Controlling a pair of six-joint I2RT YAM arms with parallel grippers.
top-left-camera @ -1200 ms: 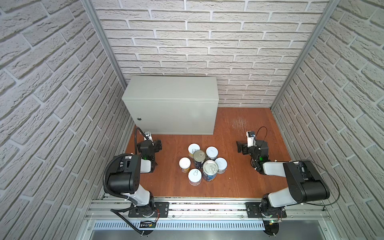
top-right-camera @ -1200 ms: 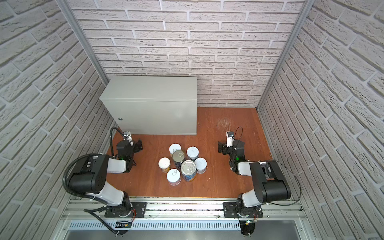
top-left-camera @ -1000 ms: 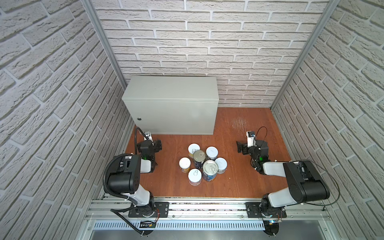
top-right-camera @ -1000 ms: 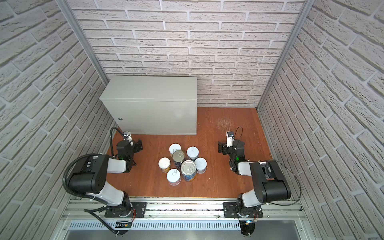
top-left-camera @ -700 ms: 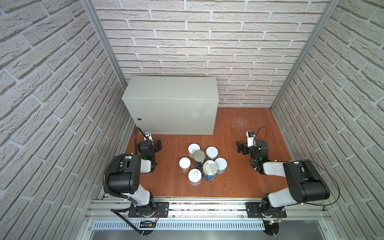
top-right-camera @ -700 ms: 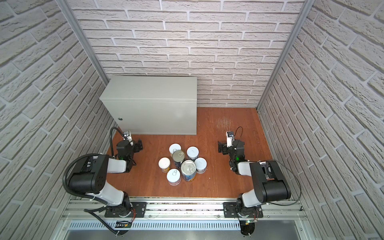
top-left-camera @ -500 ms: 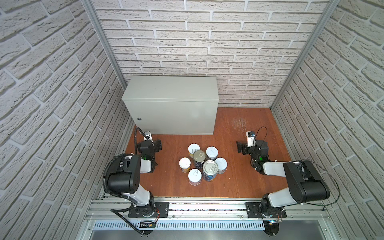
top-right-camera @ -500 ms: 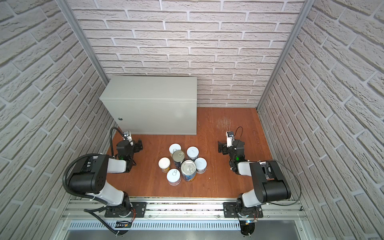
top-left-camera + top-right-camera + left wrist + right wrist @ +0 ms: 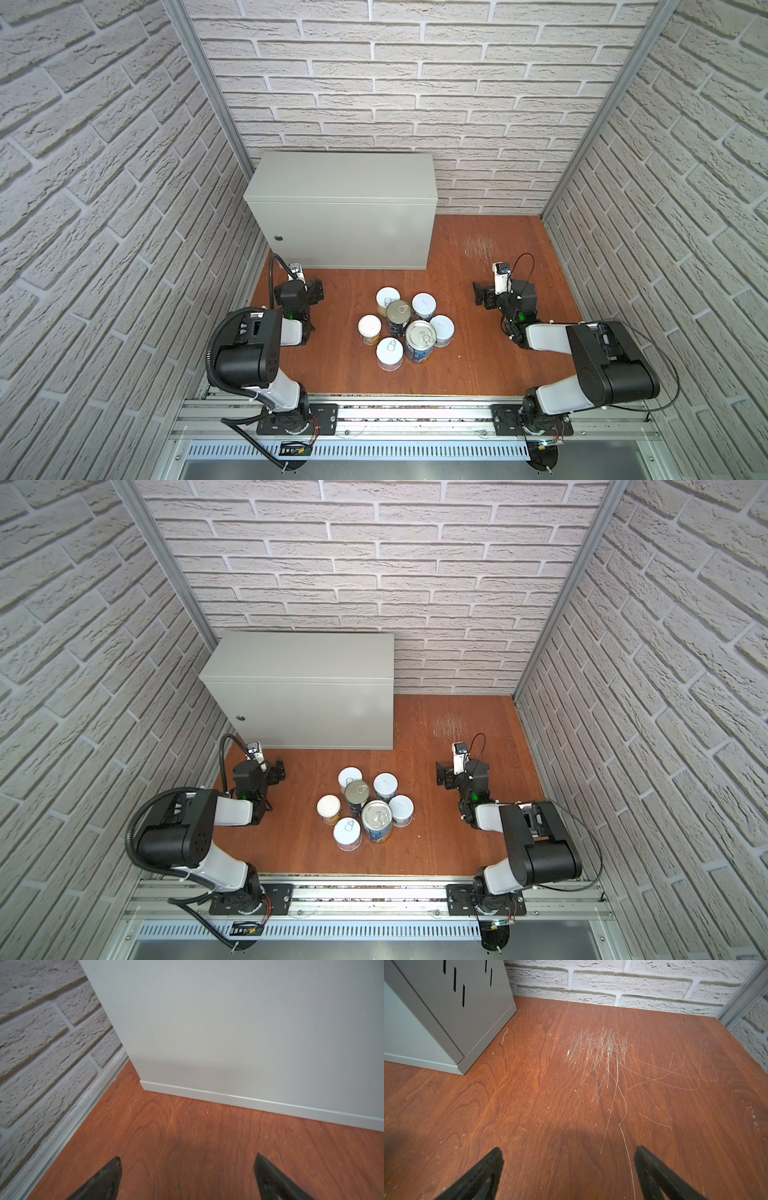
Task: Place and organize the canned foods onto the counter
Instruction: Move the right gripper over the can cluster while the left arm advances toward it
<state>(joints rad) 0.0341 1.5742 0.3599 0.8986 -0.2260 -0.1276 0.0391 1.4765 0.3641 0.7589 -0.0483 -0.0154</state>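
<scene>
Seven canned foods (image 9: 405, 328) stand upright in one tight cluster on the floor (image 9: 478, 365). The cluster is about midway between the floor's left and right edges and somewhat nearer its front edge than its back edge. Two taller dark-blue cans (image 9: 420, 333) with silver pull-tab tops sit in the middle. Five shorter white-lidded cans (image 9: 369, 326) are set around them, touching or just beside.

The counter (image 9: 345, 178) is a light-grey metal box with a flat top, standing in the floor's back-left corner against the brick wall (image 9: 415, 104). A small round lock (image 9: 278, 238) sits near the left edge of its front face. The cans are well apart from it.

The left gripper (image 9: 316, 289) is low over the floor near the left edge, just in front of the counter's front-left corner and apart from the cans. In the left wrist view its dark fingertips (image 9: 112, 1169) are spread wide with only bare floor between them, holding nothing.

The right gripper (image 9: 478, 293) is low over the floor to the right of the cluster, apart from it. In the right wrist view its fingertips (image 9: 645, 1159) are also spread wide, with nothing between them. A patch of pale scratches (image 9: 600, 1051) marks the floor ahead, and the counter's slotted side shows at the view's edge.
</scene>
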